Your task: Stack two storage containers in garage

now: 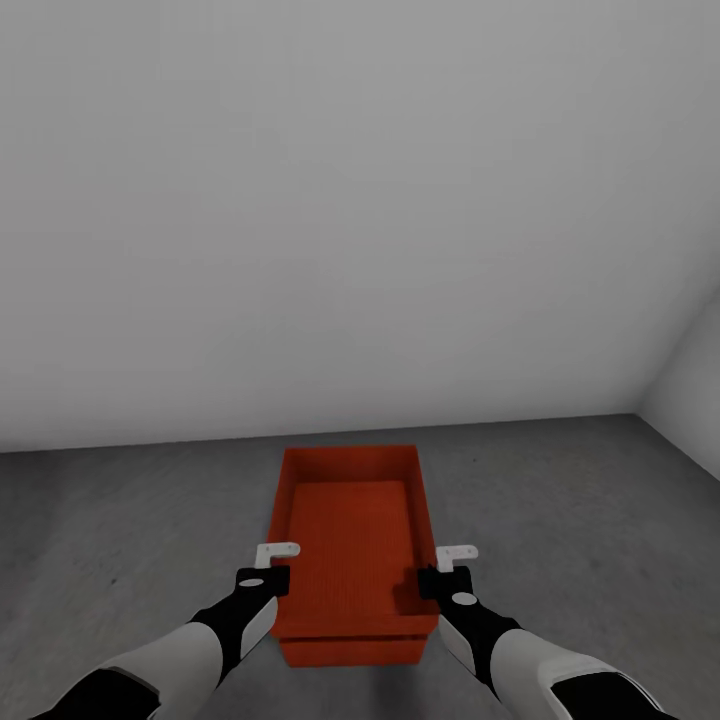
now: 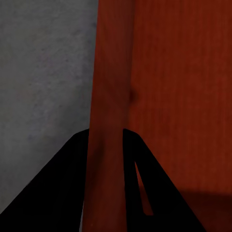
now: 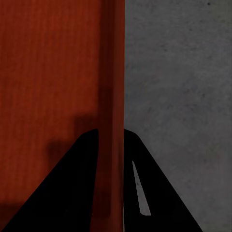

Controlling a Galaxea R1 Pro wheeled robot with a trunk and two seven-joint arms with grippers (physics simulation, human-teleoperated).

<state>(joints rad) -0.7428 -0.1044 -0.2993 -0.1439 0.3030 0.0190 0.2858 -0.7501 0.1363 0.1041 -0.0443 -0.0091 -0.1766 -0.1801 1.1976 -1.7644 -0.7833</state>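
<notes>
One orange-red storage container (image 1: 350, 540) sits low in front of me over a second one on the dark grey concrete floor (image 1: 120, 520) of the garage, its long axis pointing away from me. My left gripper (image 1: 265, 580) is shut on its left wall and my right gripper (image 1: 445, 582) on its right wall, both near the close end. In the left wrist view the black fingers (image 2: 72, 164) straddle the thin red wall (image 2: 108, 96). The right wrist view shows that gripper (image 3: 111, 131) pinching the other wall (image 3: 113, 72) the same way. Whether the container touches the second one I cannot tell.
A plain pale grey wall (image 1: 350, 200) stands just beyond the container. A second wall (image 1: 695, 380) meets it at a corner on the far right. Mottled concrete spreads on both sides of the container (image 1: 580, 500).
</notes>
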